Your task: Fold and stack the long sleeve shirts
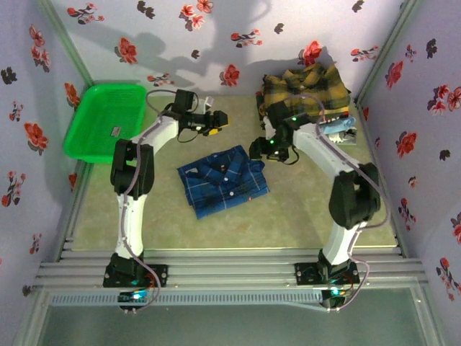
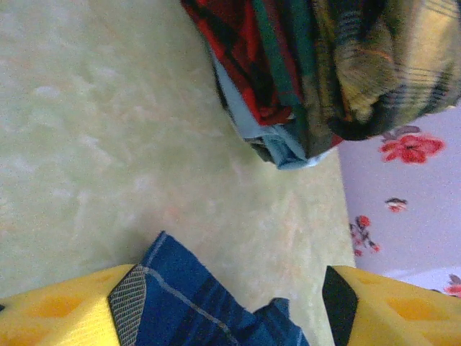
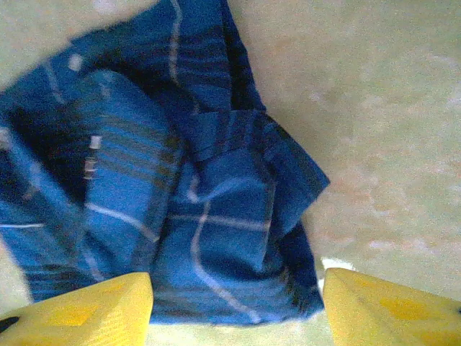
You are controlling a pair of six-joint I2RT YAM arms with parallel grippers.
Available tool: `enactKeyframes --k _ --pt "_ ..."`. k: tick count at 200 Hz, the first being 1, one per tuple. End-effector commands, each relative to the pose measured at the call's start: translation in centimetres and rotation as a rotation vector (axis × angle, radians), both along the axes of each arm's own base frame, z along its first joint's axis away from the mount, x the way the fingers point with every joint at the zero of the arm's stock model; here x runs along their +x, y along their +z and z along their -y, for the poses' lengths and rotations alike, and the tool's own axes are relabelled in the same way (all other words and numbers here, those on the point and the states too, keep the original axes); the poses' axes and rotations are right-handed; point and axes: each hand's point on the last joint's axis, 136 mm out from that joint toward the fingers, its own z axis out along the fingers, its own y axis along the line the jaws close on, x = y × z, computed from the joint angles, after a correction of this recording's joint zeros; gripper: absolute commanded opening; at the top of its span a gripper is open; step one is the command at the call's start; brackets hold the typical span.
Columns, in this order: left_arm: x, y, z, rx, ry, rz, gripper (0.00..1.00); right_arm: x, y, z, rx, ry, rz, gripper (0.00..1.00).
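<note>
Floral-papered walls (image 1: 216,43) enclose a pale table (image 1: 302,216), with a green basket (image 1: 101,119) set aside at the far left. The left gripper (image 2: 230,306) hovers with its jaws spread and empty, just beyond the folded dark blue plaid shirt (image 1: 223,180) at centre. The right gripper (image 3: 236,303) hangs over the shirt's right edge, likewise parted and holding nothing. The pile of shirts (image 1: 306,94) at the far right is probably where this one should be stacked.

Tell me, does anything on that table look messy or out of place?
The dark blue plaid shirt lies folded but skewed, one corner rumpled. At far right, the mustard plaid shirt tops a loose heap, a light blue shirt poking out beneath.
</note>
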Motion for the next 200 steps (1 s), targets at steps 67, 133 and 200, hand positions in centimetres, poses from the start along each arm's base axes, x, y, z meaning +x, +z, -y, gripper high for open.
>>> enactKeyframes --k 67,133,200 --pt "0.1 -8.9 -1.0 0.383 0.056 -0.134 0.62 3.8 -4.2 -2.4 0.104 0.162 -0.014 0.53" --pt "-0.1 -12.2 -0.9 0.467 0.029 -0.159 0.43 4.5 -2.7 -4.7 0.233 0.183 -0.011 0.1" --pt "-2.6 -12.9 2.5 0.381 -0.084 -0.18 0.19 7.3 -1.0 -6.6 0.332 0.17 0.041 0.03"
